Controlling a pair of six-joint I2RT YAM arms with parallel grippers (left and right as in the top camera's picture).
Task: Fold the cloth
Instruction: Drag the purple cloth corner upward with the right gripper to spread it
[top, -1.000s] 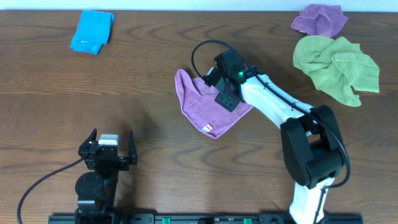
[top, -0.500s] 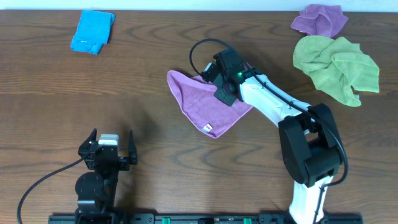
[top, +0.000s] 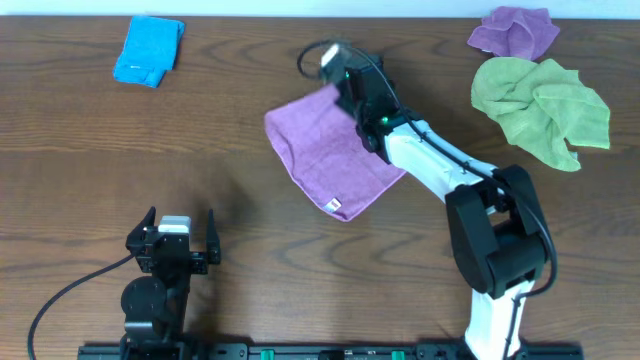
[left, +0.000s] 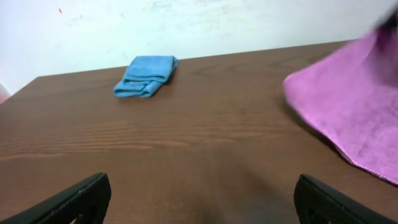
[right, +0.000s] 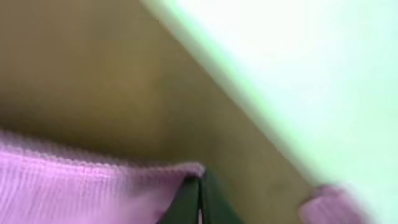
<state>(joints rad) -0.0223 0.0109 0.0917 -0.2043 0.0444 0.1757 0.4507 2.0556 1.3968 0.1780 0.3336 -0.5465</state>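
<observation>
The purple-magenta cloth lies near the table's middle, its white tag at the near edge. Its far corner is raised, and my right gripper is shut on that corner. In the right wrist view the dark fingers are pressed together on the cloth's pointed edge. My left gripper rests at the near left, open and holding nothing. In its own view the left gripper faces bare wood, with the cloth off to the right.
A folded blue cloth lies at the far left and shows as the blue cloth in the left wrist view. A lime-green towel and a smaller bunched purple cloth lie at the far right.
My right gripper has shut on the cloth's corner and risen toward the table's far side, drawing the folded part open. The left arm has stayed still.
</observation>
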